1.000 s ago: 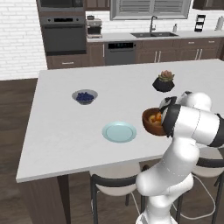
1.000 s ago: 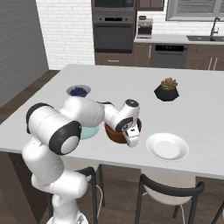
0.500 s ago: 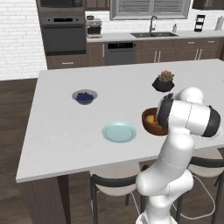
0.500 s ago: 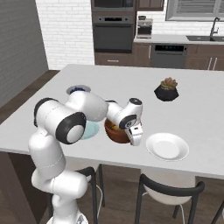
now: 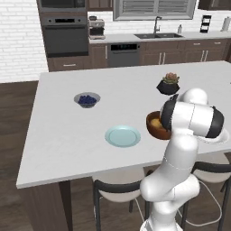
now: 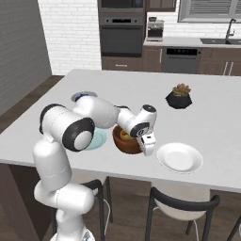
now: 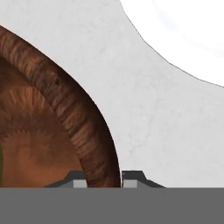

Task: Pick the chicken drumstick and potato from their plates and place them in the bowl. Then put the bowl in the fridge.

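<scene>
Where your tool meets the large round dark reddish-brown wooden bowl, you can see its two dark finger tips pinched onto the bowl's rim, one inside the wall and one outside, so it is clamped on the bowl. In the right base view the tool hangs low at the bowl's near right edge, pointing down toward the pale grey worktop.

Inside the bowl you can make out something yellowish-tan, the small rounded potato; the chicken drumstick cannot be told apart from it at this size.

Just beside the bowl on its right in the right base view sits the round flat white plate, bare, its curved edge also showing in the upper right of the hand view. On the bowl's other side lies the round pale blue-green plate, also bare, partly hidden behind the arm in the right base view.

Farther out on the worktop you have a small grey bowl of blueberries and a black pot with a reddish-green plant, both well apart from the wooden bowl.
</scene>
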Motion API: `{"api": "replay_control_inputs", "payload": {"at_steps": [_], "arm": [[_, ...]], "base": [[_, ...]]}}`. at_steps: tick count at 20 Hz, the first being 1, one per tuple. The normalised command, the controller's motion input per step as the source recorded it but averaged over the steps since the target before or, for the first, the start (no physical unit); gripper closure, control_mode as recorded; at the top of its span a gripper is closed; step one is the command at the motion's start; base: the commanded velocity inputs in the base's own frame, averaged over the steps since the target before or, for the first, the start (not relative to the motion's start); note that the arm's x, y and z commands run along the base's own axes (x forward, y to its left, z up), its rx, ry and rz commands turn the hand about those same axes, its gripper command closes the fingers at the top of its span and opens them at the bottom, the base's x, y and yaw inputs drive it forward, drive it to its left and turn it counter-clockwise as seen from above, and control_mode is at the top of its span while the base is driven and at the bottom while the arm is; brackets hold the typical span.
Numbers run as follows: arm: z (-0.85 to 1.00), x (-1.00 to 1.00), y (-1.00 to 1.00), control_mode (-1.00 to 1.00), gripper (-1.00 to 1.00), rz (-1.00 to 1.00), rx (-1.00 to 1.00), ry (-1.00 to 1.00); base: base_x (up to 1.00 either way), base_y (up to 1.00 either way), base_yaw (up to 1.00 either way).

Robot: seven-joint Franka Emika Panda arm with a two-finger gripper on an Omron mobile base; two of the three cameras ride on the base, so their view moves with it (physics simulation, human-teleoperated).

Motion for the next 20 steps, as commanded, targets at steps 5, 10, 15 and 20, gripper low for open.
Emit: {"api": "replay_control_inputs", "payload": {"at_steps": [5, 10, 15, 20], "arm": [[-0.08, 0.01, 0.36, -1.00, 1.00, 0.00, 0.01, -0.04], [0.27, -0.23, 0.27, -1.00, 1.00, -0.02, 0.00, -0.11], [0.47, -0.27, 0.24, -1.00, 1.00, -0.02, 0.00, -0.17], [0.71, -0.41, 0.24, -1.00, 1.00, -0.07, -0.08, -0.01]], "base": [[0.00, 0.00, 0.00], [0.00, 0.00, 0.00], [0.00, 0.00, 0.00], [0.00, 0.00, 0.00]]}}
